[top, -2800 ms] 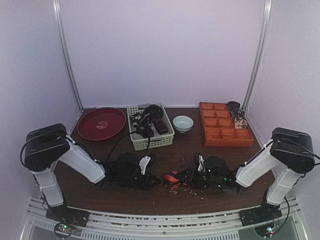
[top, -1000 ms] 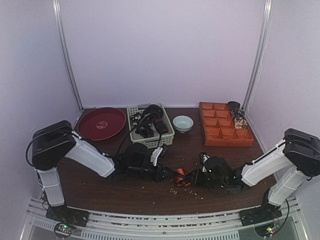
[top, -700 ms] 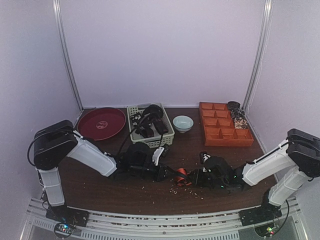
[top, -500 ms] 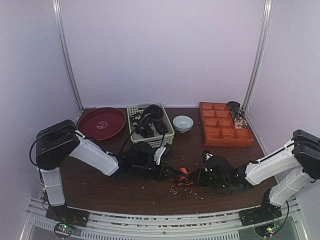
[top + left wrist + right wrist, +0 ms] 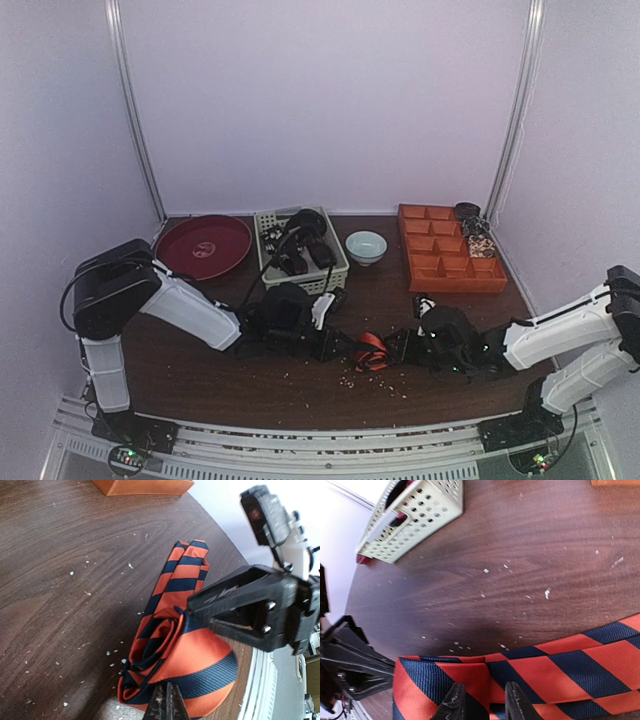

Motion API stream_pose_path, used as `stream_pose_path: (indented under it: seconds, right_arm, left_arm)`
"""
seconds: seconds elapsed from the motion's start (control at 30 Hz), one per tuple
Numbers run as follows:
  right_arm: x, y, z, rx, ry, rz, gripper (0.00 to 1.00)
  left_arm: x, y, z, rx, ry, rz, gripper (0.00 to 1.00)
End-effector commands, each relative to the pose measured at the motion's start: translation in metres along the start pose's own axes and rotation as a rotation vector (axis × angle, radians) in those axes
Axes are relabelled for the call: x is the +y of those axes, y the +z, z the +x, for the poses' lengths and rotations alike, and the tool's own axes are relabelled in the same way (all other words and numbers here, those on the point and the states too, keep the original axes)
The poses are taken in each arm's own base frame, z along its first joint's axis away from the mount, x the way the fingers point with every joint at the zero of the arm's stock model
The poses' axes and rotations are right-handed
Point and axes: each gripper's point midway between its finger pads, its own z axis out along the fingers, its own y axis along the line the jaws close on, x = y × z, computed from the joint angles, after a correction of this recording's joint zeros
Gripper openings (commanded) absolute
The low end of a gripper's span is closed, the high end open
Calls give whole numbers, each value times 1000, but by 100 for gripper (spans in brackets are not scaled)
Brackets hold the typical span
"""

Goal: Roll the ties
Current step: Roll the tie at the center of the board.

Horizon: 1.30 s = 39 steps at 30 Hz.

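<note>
Orange-and-navy stripes are wedged right in the left claw (image 5: 167,705). Its fingers are pressed together on the bottom edge of the striped tie (image 5: 185,655), which is part rolled into a loose coil. The rest of it lies flat on the table (image 5: 60,580). The right claw (image 5: 480,700) faces it from the other side. Its fingers stand a little apart over the flat stretch of the tie, and they don't look clamped on anything.

What I'd worry about is that the coil looks slack and lopsided. If the left claw lets go, or the right one nudges it sideways, I reckon the roll springs open or telescopes. The flat tail also runs off at an angle to the coil, so any more rolling could wind crooked. And the two claws are nose to nose, so they could easily bump.

Further out, the table is dusted with pale crumbs (image 5: 547,594). At the back there's a pale perforated basket (image 5: 297,292) holding dark objects (image 5: 300,240) in a heap. Beside it is a light blue bowl (image 5: 366,246) with nothing I can make out inside. The orange compartment tray (image 5: 450,282) has a few small rolled bundles (image 5: 478,240) along its far right side. There's also a red plate (image 5: 203,247) on the left.
</note>
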Motion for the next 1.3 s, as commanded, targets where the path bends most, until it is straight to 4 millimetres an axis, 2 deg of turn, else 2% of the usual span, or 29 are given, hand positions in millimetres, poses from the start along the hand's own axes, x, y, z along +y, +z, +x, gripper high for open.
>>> stream_pose_path:
  seconds: [0.0, 0.13, 0.27, 0.53, 0.63, 0.77, 0.9, 1.0, 1.13, 1.27]
  right_arm:
    - [-8, 11, 11, 33, -3, 33, 29]
    - [-7, 19, 18, 57, -9, 29, 28]
    - [5, 26, 22, 82, -30, -29, 27]
    - [21, 34, 31, 125, -76, -70, 27]
    - [24, 32, 31, 122, -66, -80, 27]
    - [39, 35, 31, 134, -68, -102, 27]
    - [52, 41, 36, 155, -79, -114, 27]
    - [60, 46, 39, 164, -78, -119, 27]
    - [65, 53, 45, 180, -78, -114, 26]
    - [68, 57, 48, 191, -55, -120, 26]
  left_arm:
    - [7, 3, -2, -11, 4, -52, 0]
    - [22, -9, 6, -22, -30, -137, 0]
    - [35, -20, 11, -16, -46, -219, 0]
    - [45, -38, 11, -21, -60, -307, 0]
    - [47, -51, 10, -35, -69, -346, 2]
    - [50, -66, 8, -54, -75, -387, 2]
    - [62, -76, 16, -42, -85, -437, 2]
    - [63, -78, 24, -36, -92, -424, 1]
    - [68, -77, 35, 4, -107, -436, 0]
    - [75, -90, 37, 9, -114, -500, 0]
